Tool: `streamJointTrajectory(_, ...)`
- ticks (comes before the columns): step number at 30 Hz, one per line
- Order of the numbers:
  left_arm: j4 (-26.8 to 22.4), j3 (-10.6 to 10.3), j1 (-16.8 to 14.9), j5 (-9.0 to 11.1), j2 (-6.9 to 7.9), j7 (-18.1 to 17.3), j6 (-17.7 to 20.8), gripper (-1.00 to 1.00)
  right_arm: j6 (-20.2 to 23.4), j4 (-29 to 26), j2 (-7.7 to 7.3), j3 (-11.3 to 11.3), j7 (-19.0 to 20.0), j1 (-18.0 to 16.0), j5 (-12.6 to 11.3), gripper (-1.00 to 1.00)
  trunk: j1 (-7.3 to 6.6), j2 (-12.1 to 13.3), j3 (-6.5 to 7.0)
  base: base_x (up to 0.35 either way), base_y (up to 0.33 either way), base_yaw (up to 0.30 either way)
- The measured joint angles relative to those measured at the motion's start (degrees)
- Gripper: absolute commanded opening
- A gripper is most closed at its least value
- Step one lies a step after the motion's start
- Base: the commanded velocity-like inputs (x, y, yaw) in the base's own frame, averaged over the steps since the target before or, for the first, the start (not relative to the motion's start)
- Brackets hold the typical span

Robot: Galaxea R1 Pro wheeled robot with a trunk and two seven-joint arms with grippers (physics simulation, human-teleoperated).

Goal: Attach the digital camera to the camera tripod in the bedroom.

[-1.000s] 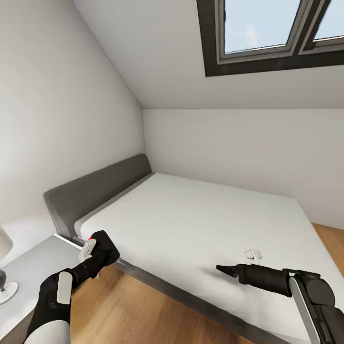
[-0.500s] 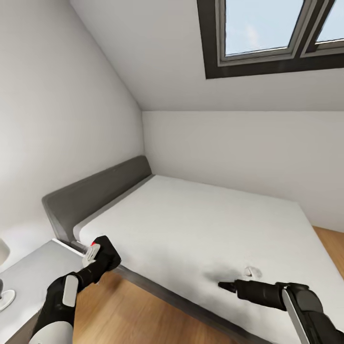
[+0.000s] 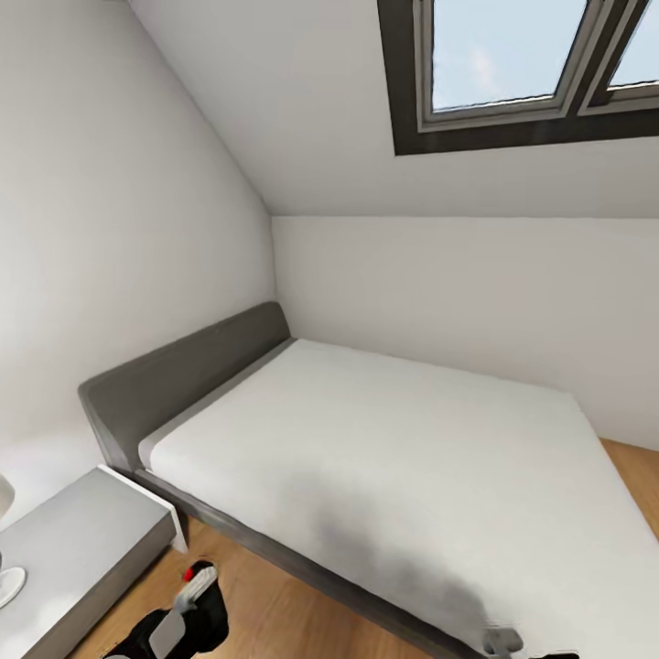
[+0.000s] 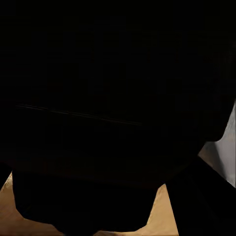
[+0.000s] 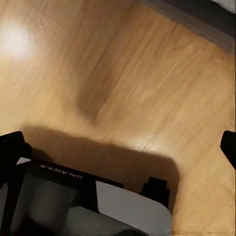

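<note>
the left gripper [image 3: 197, 599] sits low at the near edge, closed tight around the digital camera [image 3: 203, 606], over the wood floor [image 3: 265, 604]. i cannot tell if the right one is open. past them is the bed [image 3: 384, 448]. the camera must be put on its stand

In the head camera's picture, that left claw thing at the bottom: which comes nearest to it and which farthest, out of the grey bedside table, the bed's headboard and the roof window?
From the left end effector, which holds the digital camera:
1. Grey bedside table, just beside it to the left.
2. Headboard, farther back along the left wall.
3. Roof window, high in the sloped ceiling, farthest.
</note>
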Motion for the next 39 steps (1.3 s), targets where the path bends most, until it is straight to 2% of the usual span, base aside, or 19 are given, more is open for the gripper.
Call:
streamJointTrajectory(1,3.8,0.0,0.0,-0.3,0.85,0.5,-3.0,-1.0,-1.2,2.1,0.03,0.0,-0.9,0.0,0.8,1.0,-0.22,0.4,0.17,0.013,0.0,0.0)
streamJointTrajectory(3,7.8,0.0,0.2,-0.4,2.02,0.9,-6.7,-1.0,-2.4,5.5,0.03,0.1,-1.9,0.0,1.6,1.0,-0.66,1.2,0.53,0.007,0.0,0.0)
streamJointTrajectory(5,9.3,-0.1,0.7,-0.4,2.49,1.3,-8.2,-1.0,-2.9,8.2,0.02,0.1,-2.5,0.0,1.9,1.0,-1.09,2.0,0.9,0.004,0.0,0.0)
streamJointTrajectory(8,11.0,-0.1,3.5,-0.4,2.76,3.1,-10.0,-1.0,-4.5,14.0,-0.15,0.1,-3.5,0.0,2.2,1.0,-1.75,3.2,1.43,0.002,0.0,0.0)
streamJointTrajectory(10,11.5,-0.1,6.4,-0.4,2.56,5.2,-10.7,-1.0,-7.1,19.2,-0.45,0.1,-4.6,0.0,2.4,1.0,-2.19,4.0,1.78,0.001,0.0,0.0)
streamJointTrajectory(11,11.7,-0.2,8.1,-0.4,2.46,6.4,-11.0,-1.0,-9.6,23.0,-0.67,0.1,-5.6,0.0,2.5,1.0,-2.41,4.4,1.97,0.0,0.0,0.0)
streamJointTrajectory(13,11.8,-0.1,10.3,-0.4,2.37,7.3,-11.3,-1.0,-12.6,27.2,-0.83,0.1,-7.1,0.0,2.5,1.0,-2.85,5.2,2.33,0.0,0.0,0.0)
streamJointTrajectory(14,11.8,-0.2,12.3,-0.7,2.38,7.8,-11.6,-1.0,-16.0,31.0,-0.92,0.2,-9.0,0.0,2.6,1.0,-3.07,5.6,2.51,0.0,0.0,0.0)
streamJointTrajectory(17,11.8,-0.2,15.5,-1.7,2.65,8.2,-13.5,-1.0,-21.5,35.1,-1.01,0.1,-12.9,-0.1,2.5,1.0,-3.73,6.8,3.05,0.0,0.0,0.0)
streamJointTrajectory(18,11.9,-0.2,16.9,-2.4,3.14,8.3,-15.3,-1.0,-24.4,36.5,-1.03,0.2,-15.7,-0.3,2.5,1.0,-3.95,7.2,3.22,0.0,0.0,0.0)
streamJointTrajectory(20,11.8,-0.5,18.4,-3.8,3.7,8.5,-18.0,-1.0,-27.7,37.6,-1.0,0.2,-19.6,-0.4,2.5,1.0,-4.39,8.0,3.59,0.0,0.0,0.0)
streamJointTrajectory(22,11.9,-0.8,18.9,-5.0,3.89,8.5,-19.2,-1.0,-29.0,38.0,-0.87,0.2,-21.6,-0.5,2.4,1.0,-4.83,8.8,3.95,0.0,0.0,0.0)
streamJointTrajectory(23,11.9,-0.9,19.3,-6.2,4.0,8.5,-19.9,-1.0,-29.8,38.3,-0.7,0.2,-23.1,-0.5,2.4,1.0,-5.05,9.2,4.13,0.0,0.0,0.0)
streamJointTrajectory(25,11.9,-1.0,19.5,-7.6,4.06,8.5,-20.4,-1.0,-30.3,38.5,-0.56,0.2,-24.2,-0.5,2.4,1.0,-5.49,10.0,4.49,0.0,0.0,0.0)
streamJointTrajectory(27,11.9,-1.1,19.7,-10.1,4.13,8.4,-20.9,-1.0,-30.7,38.7,-0.36,0.2,-25.4,-0.6,2.4,1.0,-5.93,10.8,4.85,0.0,0.0,0.0)
streamJointTrajectory(30,11.9,-1.1,19.8,-11.9,4.02,8.4,-21.1,-1.0,-30.8,38.7,-0.22,0.2,-26.4,-0.6,2.4,1.0,-6.59,12.0,5.39,0.0,0.0,0.0)
streamJointTrajectory(34,11.9,-1.1,19.8,-13.4,3.66,8.4,-21.2,-1.0,-30.8,38.8,-0.14,0.1,-27.7,-0.6,2.4,1.0,-7.47,13.6,6.11,0.0,0.0,0.0)
streamJointTrajectory(39,12.0,-1.1,19.8,-14.2,3.28,8.3,-21.2,-1.0,-31.0,38.8,-0.11,0.1,-28.3,-0.3,2.4,1.0,-8.57,15.6,7.01,0.0,0.0,0.0)
